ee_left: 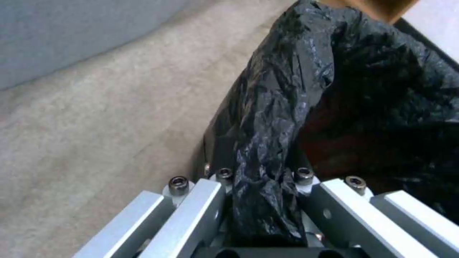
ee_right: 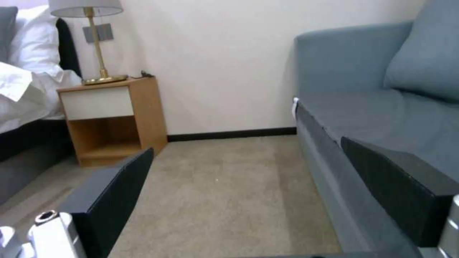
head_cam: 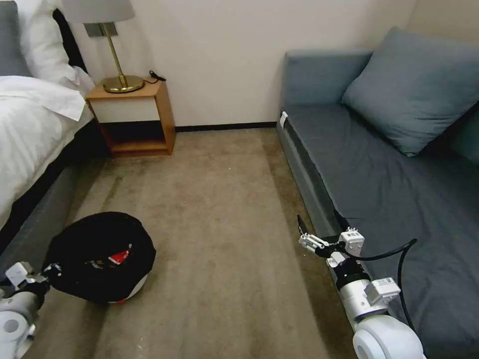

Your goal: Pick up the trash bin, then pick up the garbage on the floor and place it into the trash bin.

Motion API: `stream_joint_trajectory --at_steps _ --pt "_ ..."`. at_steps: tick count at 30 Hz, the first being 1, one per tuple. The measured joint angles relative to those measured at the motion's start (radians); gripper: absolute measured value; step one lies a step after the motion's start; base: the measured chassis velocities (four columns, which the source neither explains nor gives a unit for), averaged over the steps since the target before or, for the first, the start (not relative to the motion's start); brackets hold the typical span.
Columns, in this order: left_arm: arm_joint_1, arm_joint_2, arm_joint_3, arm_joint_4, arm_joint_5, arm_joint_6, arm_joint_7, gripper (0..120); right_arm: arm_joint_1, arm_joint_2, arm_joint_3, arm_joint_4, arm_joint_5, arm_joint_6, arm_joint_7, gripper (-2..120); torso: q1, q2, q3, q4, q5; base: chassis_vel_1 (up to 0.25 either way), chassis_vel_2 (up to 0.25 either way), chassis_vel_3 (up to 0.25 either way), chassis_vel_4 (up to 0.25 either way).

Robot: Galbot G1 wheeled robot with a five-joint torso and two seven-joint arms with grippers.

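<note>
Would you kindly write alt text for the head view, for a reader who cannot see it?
The left claw grips the black-bagged rim of the trash bin beside the bed; a red packet lies inside. The open right claw hovers over the carpet by the grey sofa.

Head high, downward; wrists low; floor (head_cam: 219, 209) shared.

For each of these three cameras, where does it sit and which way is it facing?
Head view: high on the robot, looking forward and down over the floor between bed and sofa; both arms show, left gripper at the trash bin, right gripper open by the sofa.
Left wrist view: along its own fingers, shut on the bin's black bag.
Right wrist view: low, facing the nightstand and wall; own open fingers frame it.
Shared: head and right wrist views both show nightstand, lamp and sofa.
</note>
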Motion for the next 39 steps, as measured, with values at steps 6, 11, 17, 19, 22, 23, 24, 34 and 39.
stream_joint_trajectory --at_steps 6,11,17,19,22,23,24,34,39 --pt "0.010 0.001 -0.004 0.007 0.003 -0.004 0.002 10 0.001 0.000 -0.001 0.000 0.000 0.000 0.000 100 0.000 0.000 0.000 0.0000 0.0000 0.000 0.000 0.000 0.000" --pt "0.020 0.000 -0.016 -0.012 0.003 -0.003 0.005 25 0.001 0.000 -0.001 -0.001 0.001 -0.001 0.000 100 0.000 0.000 0.000 0.0000 0.0003 0.000 0.000 0.000 0.000" --pt "0.040 -0.007 -0.051 -0.055 0.025 0.008 0.018 50 0.001 0.000 -0.001 -0.001 0.001 -0.001 0.000 100 0.000 0.000 0.000 0.0000 0.0003 0.000 0.000 0.000 0.000" --pt "0.053 -0.012 -0.063 -0.069 0.041 0.011 0.026 56 0.002 0.000 -0.001 -0.001 0.001 -0.001 0.000 100 0.000 0.000 0.000 -0.0001 0.0001 0.000 0.000 0.000 0.000" --pt "0.079 -0.023 -0.083 -0.100 0.072 0.007 0.040 68 0.002 0.000 -0.002 -0.001 0.001 -0.001 0.000 100 0.000 0.000 0.000 0.0000 0.0002 0.000 0.000 0.000 0.000" --pt "0.084 -0.026 -0.086 -0.107 0.079 0.001 0.043 70 0.002 0.000 -0.002 -0.001 0.001 -0.001 0.000 100 0.000 0.000 0.000 0.0001 0.0001 0.000 0.000 0.000 0.000" --pt "0.094 -0.030 -0.089 -0.124 0.098 -0.020 0.050 75 0.002 0.000 -0.002 -0.001 0.001 -0.001 0.000 100 0.000 0.000 0.000 0.0001 0.0000 0.000 0.000 0.000 0.000" --pt "0.236 -0.116 0.033 -0.406 0.376 -0.417 0.137 97 0.002 0.000 -0.002 -0.001 0.001 -0.001 0.000 100 0.000 0.000 0.000 -0.0002 0.0005 0.000 0.000 0.000 0.000" --pt "0.287 -0.163 0.075 -0.524 0.543 -0.523 0.158 97 0.002 0.000 -0.002 -0.001 0.002 -0.001 0.000 100 0.000 0.000 0.000 -0.0001 0.0006 0.000 0.000 0.000 0.000"
